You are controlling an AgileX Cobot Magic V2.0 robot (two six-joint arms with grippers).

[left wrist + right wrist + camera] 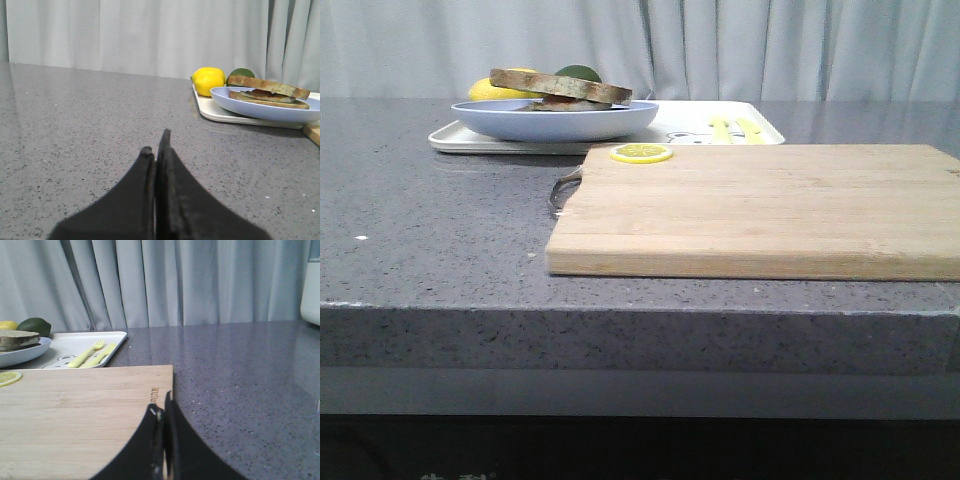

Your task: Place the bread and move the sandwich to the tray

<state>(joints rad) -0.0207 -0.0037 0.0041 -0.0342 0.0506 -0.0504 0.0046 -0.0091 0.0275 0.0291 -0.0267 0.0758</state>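
The sandwich (560, 90) lies on the pale blue plate (555, 122): a brown-crusted slice on top, reddish filling and a second slice under it. It also shows in the left wrist view (267, 92) and partly in the right wrist view (17, 339). No separate loose slice of bread shows. The plate stands on the left part of the white tray (700, 125) at the back. My left gripper (156, 142) is shut and empty, low over the bare counter, well short of the tray. My right gripper (161, 402) is shut and empty over the wooden board's right edge.
A wooden cutting board (760, 205) with a metal handle fills the middle and right. A lemon slice (641, 153) lies at its far left corner. A lemon (209, 80) and an avocado (240, 75) sit behind the plate. A yellow fork and knife (92, 352) lie on the tray.
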